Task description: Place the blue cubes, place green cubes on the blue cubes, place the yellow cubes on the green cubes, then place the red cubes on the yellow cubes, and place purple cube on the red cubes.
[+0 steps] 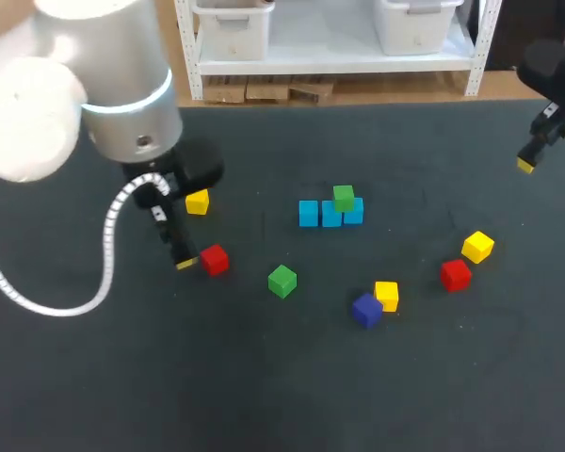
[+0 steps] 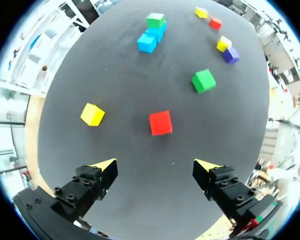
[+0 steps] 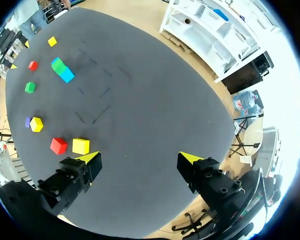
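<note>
Our left jaws are open and empty, hanging just short of a red cube [image 2: 160,122]. One green cube [image 1: 344,198] tops the blue cubes [image 1: 309,214]; we judge the loose green cube [image 1: 282,281] next. Clear the red, square to flat faces, descend straight. Open bench [image 1: 264,377] around it; right jaws open, by the far edge — well apart.
</note>
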Robot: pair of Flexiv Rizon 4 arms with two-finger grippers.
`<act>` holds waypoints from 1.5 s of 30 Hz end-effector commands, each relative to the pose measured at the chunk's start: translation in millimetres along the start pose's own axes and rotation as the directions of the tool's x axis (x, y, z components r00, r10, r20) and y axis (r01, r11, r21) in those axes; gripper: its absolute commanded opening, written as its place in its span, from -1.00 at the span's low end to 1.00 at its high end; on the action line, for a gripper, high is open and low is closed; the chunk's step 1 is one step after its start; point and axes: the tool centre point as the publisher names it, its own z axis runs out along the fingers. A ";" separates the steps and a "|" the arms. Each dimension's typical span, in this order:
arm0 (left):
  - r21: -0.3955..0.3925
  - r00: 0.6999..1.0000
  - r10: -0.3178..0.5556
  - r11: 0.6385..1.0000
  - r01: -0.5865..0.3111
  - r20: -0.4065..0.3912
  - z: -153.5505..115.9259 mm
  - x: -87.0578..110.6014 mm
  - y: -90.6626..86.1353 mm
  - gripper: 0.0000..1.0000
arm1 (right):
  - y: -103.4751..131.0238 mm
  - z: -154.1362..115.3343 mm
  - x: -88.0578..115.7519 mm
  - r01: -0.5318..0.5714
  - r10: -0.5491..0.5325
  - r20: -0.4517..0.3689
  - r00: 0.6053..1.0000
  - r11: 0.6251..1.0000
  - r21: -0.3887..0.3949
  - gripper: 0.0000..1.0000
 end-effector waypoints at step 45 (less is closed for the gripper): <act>0.145 0.970 -0.243 0.959 0.245 -0.032 40.3 -107.9 -85.3 0.92 | -0.4 -0.3 0.4 0.001 -0.001 0.001 1.000 1.000 -0.002 1.00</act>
